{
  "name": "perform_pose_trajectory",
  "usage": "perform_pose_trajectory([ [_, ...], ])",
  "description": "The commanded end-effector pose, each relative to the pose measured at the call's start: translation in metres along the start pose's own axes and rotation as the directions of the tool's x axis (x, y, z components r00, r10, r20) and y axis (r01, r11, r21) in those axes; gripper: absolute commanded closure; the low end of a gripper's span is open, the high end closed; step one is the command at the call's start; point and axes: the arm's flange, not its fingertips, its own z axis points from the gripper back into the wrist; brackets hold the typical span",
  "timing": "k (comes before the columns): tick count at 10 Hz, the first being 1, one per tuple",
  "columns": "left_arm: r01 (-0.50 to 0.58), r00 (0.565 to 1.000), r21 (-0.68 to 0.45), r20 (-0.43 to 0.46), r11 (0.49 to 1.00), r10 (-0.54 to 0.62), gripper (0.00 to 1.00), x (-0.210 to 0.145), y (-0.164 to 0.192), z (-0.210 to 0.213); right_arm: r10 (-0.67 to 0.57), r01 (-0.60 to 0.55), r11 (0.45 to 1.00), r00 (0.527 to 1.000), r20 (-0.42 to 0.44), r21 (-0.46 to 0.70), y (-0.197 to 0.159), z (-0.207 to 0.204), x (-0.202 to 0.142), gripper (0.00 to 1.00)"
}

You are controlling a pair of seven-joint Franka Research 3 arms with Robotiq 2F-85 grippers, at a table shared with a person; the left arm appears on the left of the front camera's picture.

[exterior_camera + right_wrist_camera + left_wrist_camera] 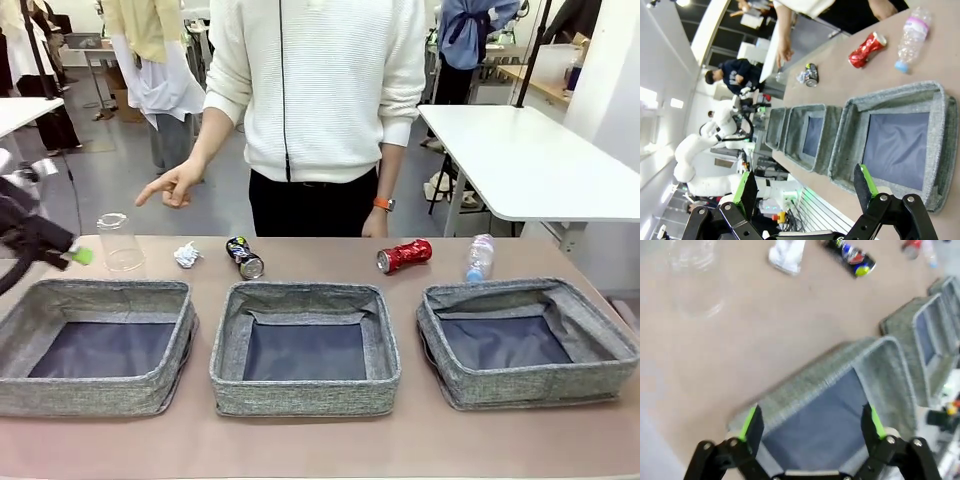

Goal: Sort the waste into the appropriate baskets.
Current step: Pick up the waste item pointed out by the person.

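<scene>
Clear thin plastic is being judged light, slippery and easily crushed: the upturned clear plastic cup is standing on the table beyond the left fingers, which are being held spread and pointed at the left grey woven-fabric basket. A gentle pinch across its round wall is being favoured. Past it, the soft crumpled white paper wad and the dark blue-black drink can are lying. The right fingers are also being held spread, facing the right grey fabric basket. Beyond them the dented red drink can and the small clear pink-labelled bottle are lying, probably prone to rolling.
</scene>
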Motion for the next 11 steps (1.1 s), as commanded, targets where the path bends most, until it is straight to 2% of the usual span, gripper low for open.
perform_pose_trajectory([
  [1,-0.004,0.980,-0.255,0.190,0.967,0.054,0.00,-0.001,0.060,0.037,0.027,-0.027,0.999,1.000,0.014,0.018,0.001,0.000,0.003,0.00],
  [2,0.000,1.000,0.000,0.000,1.000,0.000,0.00,0.000,0.000,0.000,0.027,-0.027,0.999,1.000,0.014,0.018,0.001,0.000,0.003,0.00],
  [3,0.000,1.000,0.000,0.000,1.000,0.000,0.00,0.000,0.000,0.000,0.027,-0.027,0.999,1.000,0.014,0.018,0.001,0.000,0.003,0.00],
  [4,0.023,0.996,-0.075,0.084,0.997,-0.017,0.00,0.007,0.036,0.010,0.027,-0.027,0.999,1.000,0.014,0.018,0.001,0.000,0.003,0.00],
  [5,0.123,0.972,-0.033,0.205,0.992,-0.113,0.00,0.002,0.055,0.021,0.027,-0.027,0.999,1.000,0.014,0.018,0.001,0.000,0.003,0.00],
  [6,0.262,0.926,-0.033,0.290,0.964,-0.242,0.00,-0.005,0.079,0.031,0.027,-0.027,0.999,1.000,0.014,0.018,0.001,0.000,0.003,0.00],
  [7,0.384,0.861,-0.028,0.372,0.923,-0.347,0.00,-0.014,0.103,0.038,0.027,-0.027,0.999,1.000,0.014,0.018,0.001,0.000,0.003,0.00],
  [9,0.605,0.734,-0.023,0.403,0.796,-0.547,0.00,-0.034,0.139,0.042,0.027,-0.027,0.999,1.000,0.014,0.018,0.001,0.000,0.003,0.00],
  [10,0.642,0.667,-0.010,0.501,0.767,-0.551,0.00,-0.040,0.158,0.041,0.027,-0.027,0.999,1.000,0.014,0.018,0.001,0.000,0.003,0.00],
  [11,0.602,0.644,-0.009,0.597,0.799,-0.478,0.00,-0.039,0.176,0.034,0.027,-0.027,0.999,1.000,0.014,0.018,0.001,0.000,0.003,0.00],
])
